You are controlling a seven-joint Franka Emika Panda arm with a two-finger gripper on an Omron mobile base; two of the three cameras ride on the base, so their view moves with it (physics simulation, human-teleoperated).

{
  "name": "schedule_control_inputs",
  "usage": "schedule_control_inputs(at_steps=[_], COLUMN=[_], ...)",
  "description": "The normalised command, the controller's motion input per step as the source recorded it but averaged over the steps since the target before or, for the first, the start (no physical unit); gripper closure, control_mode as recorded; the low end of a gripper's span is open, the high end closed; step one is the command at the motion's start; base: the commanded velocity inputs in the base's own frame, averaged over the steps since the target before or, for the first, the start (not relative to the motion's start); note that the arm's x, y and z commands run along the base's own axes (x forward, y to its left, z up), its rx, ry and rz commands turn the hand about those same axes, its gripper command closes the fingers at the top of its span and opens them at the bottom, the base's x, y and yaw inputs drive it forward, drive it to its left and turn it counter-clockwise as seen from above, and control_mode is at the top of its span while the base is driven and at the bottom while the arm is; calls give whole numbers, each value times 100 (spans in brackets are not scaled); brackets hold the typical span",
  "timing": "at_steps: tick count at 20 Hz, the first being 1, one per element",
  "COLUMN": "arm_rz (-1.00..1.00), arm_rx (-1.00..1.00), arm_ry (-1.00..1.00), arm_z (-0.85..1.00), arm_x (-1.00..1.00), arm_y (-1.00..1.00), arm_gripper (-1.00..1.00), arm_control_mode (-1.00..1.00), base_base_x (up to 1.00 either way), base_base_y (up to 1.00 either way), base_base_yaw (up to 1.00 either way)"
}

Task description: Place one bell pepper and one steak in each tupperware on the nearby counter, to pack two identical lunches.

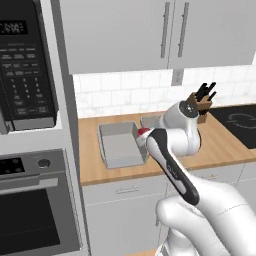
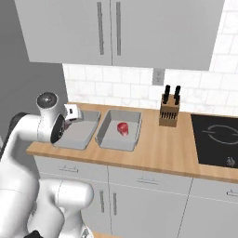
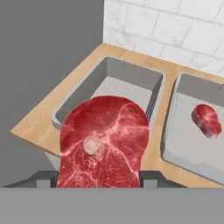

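Red steak (image 3: pixel 103 144) in claw (image 3: pixel 98 177) above left tupperware (image 3: pixel 131 83) rim.

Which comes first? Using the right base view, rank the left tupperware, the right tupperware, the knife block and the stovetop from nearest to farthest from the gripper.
1. Left tupperware, right under the gripper, which holds a steak.
2. Right tupperware, next along the counter, with a steak lying in it.
3. Knife block, farther right by the wall.
4. Stovetop, at the far right.

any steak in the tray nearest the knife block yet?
Yes: one steak lies inside the tupperware nearest the knife block.
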Motion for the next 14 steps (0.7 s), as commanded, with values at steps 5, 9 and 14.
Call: schedule_control_inputs(at_steps=[5, 9, 14], arm_rz=[0, 0, 0], arm_rx=[-2, 0, -1], arm_ry=[6, 6, 3], arm_z=[-37, -32, -40], arm_x=[70, 75, 79], arm_y=[29, 19, 3], arm_gripper=[100, 100, 100], arm_control_mode=[-100, -100, -100], base_base_x=[0, 0, 0], base_base_y=[0, 0, 0], base_base_yaw=[0, 0, 0])
